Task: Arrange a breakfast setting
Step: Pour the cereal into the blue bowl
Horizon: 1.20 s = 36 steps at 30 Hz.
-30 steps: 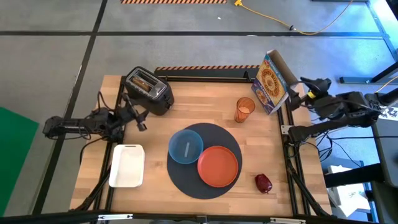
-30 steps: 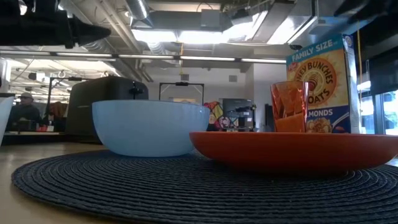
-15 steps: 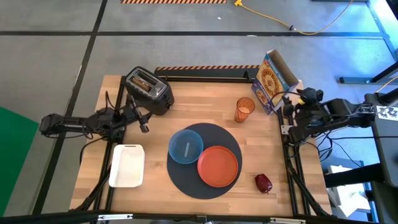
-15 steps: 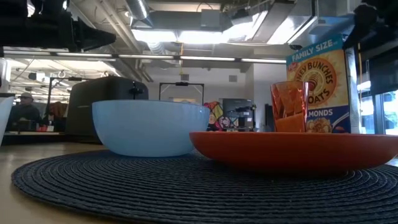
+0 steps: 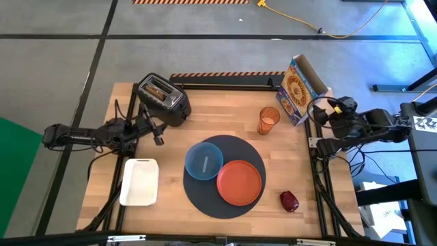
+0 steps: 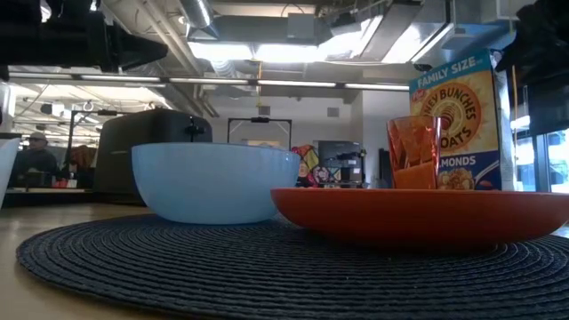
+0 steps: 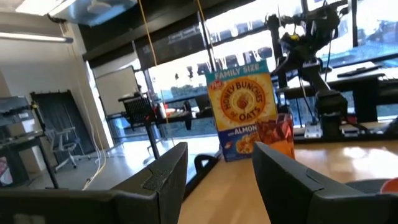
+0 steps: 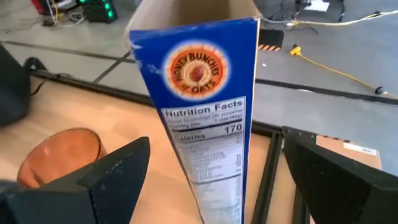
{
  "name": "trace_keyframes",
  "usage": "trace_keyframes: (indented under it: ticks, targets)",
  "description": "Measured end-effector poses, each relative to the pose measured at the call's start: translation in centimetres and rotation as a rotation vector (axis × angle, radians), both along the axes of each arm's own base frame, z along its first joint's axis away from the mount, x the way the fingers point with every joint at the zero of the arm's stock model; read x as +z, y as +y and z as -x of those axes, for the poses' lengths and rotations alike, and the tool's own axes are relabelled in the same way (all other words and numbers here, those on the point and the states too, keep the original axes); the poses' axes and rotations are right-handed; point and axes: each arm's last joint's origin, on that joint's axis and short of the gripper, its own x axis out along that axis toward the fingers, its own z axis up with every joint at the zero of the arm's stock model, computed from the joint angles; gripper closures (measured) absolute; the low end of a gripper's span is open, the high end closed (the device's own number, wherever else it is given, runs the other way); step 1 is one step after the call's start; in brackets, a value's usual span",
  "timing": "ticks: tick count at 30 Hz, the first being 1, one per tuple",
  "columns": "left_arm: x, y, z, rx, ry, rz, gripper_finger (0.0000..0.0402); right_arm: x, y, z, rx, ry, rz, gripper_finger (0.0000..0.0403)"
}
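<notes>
the bowl (image 5: 203,162) and plate (image 5: 239,182) sit touching on the round mat (image 5: 205,199) at table centre, with the cup (image 5: 268,120) at 1 o'clock of the mat, just beside the cereal box (image 5: 299,89), and the fruit (image 5: 289,201) at 4 o'clock. toast rests in the toaster (image 5: 162,99) at 11 o'clock. the left gripper (image 5: 154,128) hangs beside the toaster, fingers spread and empty; the right gripper (image 5: 321,113) waits at the box, fingers spread just short of it.

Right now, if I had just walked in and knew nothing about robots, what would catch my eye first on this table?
Probably the round dark-grey mat in the middle of the table, with a blue bowl and an orange plate side by side on it. Next, the tall cereal box at the far right corner, with a translucent orange cup beside it and the right gripper open near it. A black toaster stands at the far left.
</notes>
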Motion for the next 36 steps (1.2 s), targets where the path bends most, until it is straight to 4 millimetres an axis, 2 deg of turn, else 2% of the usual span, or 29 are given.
trace_keyframes:
  ticks: [7, 13, 22, 30, 36]
  targets:
    - [0.4, 0.0, 0.1, -0.007, -0.034, -0.022, 0.0225, 1.7, 0.0, 0.2, 0.026, 0.000, 0.019, 0.0043]
    - [0.3, -0.1, -0.1, -0.027, -0.026, -0.021, 0.0225, 1.9, 0.0, -0.1, 0.029, -0.001, 0.019, 0.0043]
    - [0.3, -0.1, -0.2, -0.027, -0.027, -0.021, 0.0225, 2.9, 0.4, -1.9, 0.024, 0.052, 0.029, 0.0043]
    - [0.3, -0.1, -0.2, -0.027, -0.027, -0.022, 0.0225, 3.7, 0.0, -2.1, -0.117, 0.135, 0.028, 0.0043]
    - [0.3, -0.1, -0.2, -0.024, -0.023, -0.030, 0.0225, 3.9, -0.2, -3.0, -0.110, 0.191, -0.022, 0.0043]
